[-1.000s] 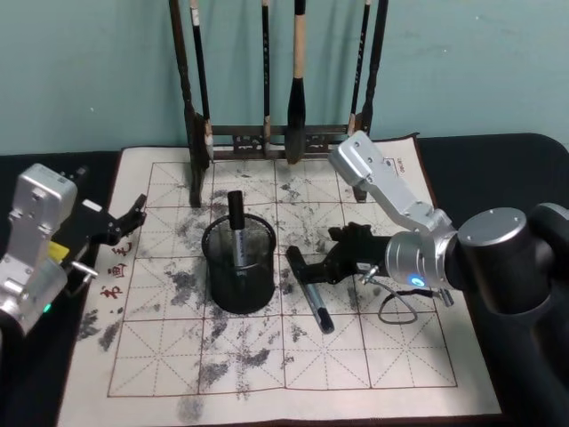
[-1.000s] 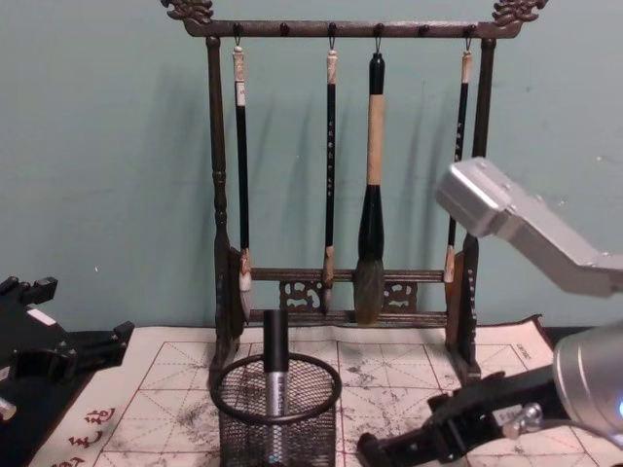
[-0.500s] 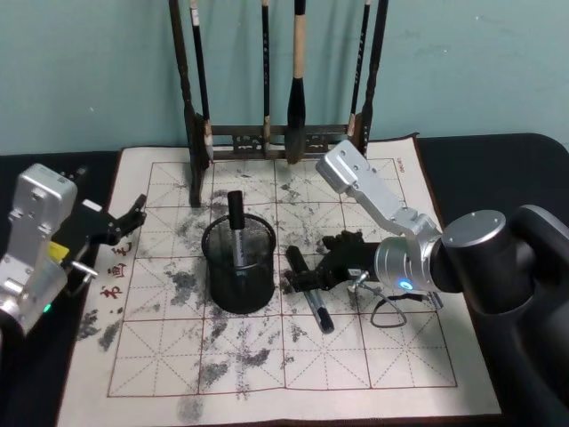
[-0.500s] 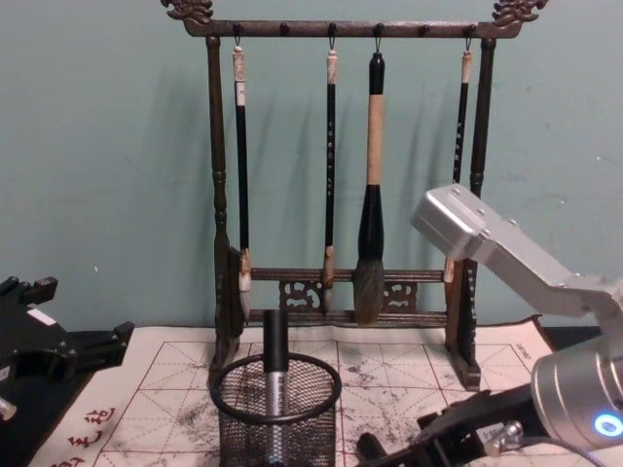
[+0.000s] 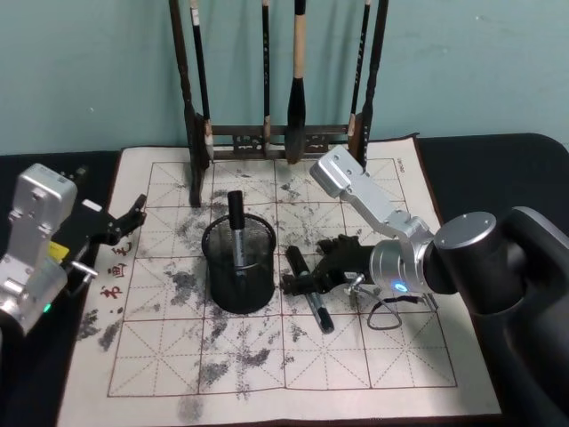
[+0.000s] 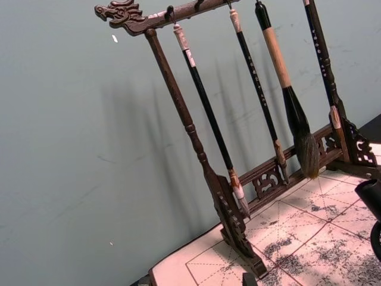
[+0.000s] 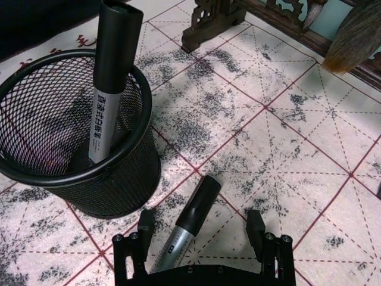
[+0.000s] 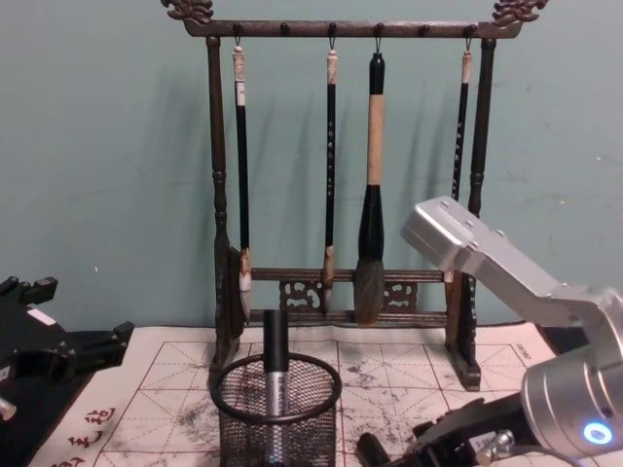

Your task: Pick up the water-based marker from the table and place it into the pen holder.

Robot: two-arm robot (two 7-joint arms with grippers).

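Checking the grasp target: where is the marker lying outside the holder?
In the head view, the marker lies on the mat right of the pen holder, straddled by the open right hand.

Right pincer [image 7: 200, 225] is down low over the calligraphy mat [image 5: 356, 356], fingers [image 7: 256, 225] spread wide. The water-based marker [image 7: 186, 225] lies between them, with a gap on either side. It's tight on the pincer's left, where the mesh pen holder [image 5: 233, 289] stands just beside that finger. The holder's mouth is mostly free, with a second marker [image 5: 236, 222] leaning inside. Beyond the pincer the brush rack [image 5: 283, 135] bars the way, and its brushes [image 8: 369, 263] hang down close to the lower rail. To the pincer's right and on its near side there's bare mat. The left pincer [image 5: 133, 213] is parked well off to the left, at the mat's edge on the bench [image 5: 498, 151].
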